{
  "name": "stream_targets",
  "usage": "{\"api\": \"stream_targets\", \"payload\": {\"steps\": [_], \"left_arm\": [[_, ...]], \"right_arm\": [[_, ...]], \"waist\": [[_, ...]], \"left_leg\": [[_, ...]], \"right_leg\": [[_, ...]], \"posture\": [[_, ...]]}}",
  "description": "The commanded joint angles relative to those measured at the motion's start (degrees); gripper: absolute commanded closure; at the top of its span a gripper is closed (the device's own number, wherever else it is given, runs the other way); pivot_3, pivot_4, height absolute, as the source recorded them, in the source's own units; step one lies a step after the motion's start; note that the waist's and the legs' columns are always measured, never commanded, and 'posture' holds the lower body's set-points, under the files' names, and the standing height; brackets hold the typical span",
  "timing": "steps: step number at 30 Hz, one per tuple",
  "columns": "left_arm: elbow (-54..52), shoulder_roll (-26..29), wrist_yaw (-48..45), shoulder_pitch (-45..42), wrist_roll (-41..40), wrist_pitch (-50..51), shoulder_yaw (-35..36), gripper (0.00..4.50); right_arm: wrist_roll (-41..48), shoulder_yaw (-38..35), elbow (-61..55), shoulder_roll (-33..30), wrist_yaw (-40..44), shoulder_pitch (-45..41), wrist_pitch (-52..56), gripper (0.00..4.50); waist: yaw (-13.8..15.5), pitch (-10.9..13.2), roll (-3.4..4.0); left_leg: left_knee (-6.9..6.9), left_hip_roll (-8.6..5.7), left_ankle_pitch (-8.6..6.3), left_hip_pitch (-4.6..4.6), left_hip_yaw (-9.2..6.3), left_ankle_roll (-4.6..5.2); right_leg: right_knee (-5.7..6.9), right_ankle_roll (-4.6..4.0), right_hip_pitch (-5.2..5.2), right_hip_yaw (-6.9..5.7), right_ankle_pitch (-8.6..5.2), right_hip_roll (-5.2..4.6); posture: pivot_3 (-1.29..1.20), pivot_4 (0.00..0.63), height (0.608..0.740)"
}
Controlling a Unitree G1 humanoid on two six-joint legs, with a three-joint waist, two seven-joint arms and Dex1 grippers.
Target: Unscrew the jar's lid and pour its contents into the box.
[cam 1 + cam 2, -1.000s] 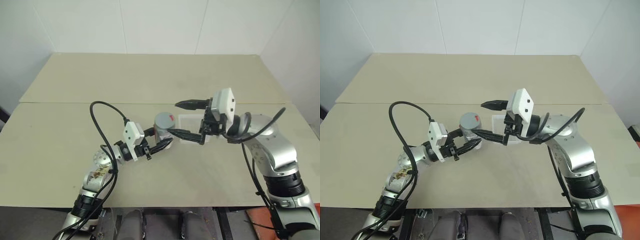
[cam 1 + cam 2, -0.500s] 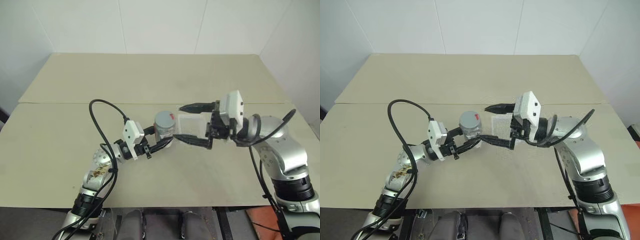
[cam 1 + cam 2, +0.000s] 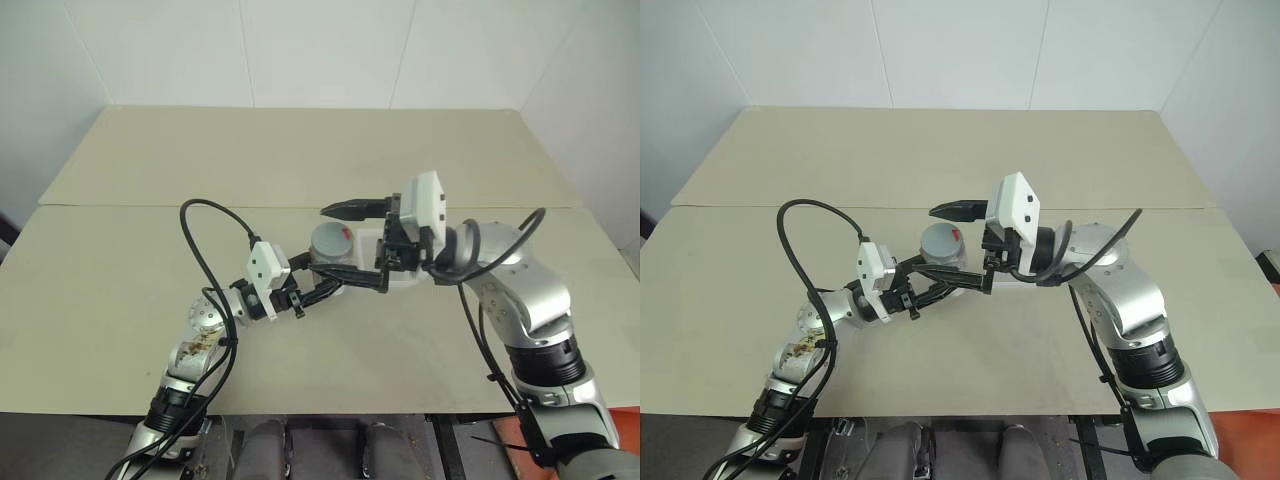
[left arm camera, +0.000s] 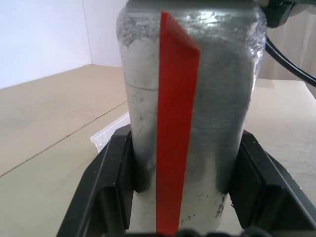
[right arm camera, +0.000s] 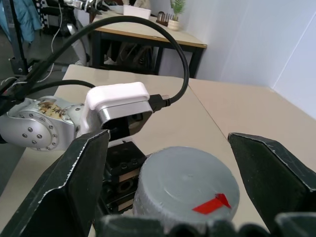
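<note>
Black fingers of the right gripper point(image 3: 352, 244) are spread wide and held level, one beyond the lid point(image 3: 331, 239) and one on the near side, not yet touching it. The jar point(image 4: 190, 98) is pinched upright between the left gripper point(image 3: 322, 289) fingers, raised over the table point(image 3: 120, 250), with the box point(image 3: 405, 278) just beside it under the right wrist. Risk is noted: if the right jaws are closed off-centre on the lid, the jar could be twisted or levered in the left grip, and the contents spilled short of the box.
</note>
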Motion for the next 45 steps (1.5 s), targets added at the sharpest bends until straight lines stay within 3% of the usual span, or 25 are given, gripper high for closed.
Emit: {"api": "stream_targets", "payload": {"steps": [1, 45], "left_arm": [[-2.0, -0.4, 0.2, -0.4, 0.0, -1.5, -0.1, 2.27], [-0.5, 0.7, -1.2, -0.2, -0.5, -2.8, 0.4, 2.27]], "right_arm": [[-1.3, 0.0, 0.6, 1.0, -0.4, -2.1, -1.6, 0.03], [-1.9, -5.9, 0.0, -3.9, 0.2, 2.8, -1.8, 0.03]], "waist": [[0.0, 0.0, 0.00], [0.0, 0.0, 0.00]], "left_leg": [[0.00, 0.00, 0.00, 0.00, 0.00, 0.00], [0.00, 0.00, 0.00, 0.00, 0.00, 0.00]], "right_leg": [[0.01, 0.00, 0.00, 0.00, 0.00, 0.00], [-0.01, 0.00, 0.00, 0.00, 0.00, 0.00]], "posture": [[0.00, 0.150, 0.740], [0.00, 0.150, 0.740]]}}
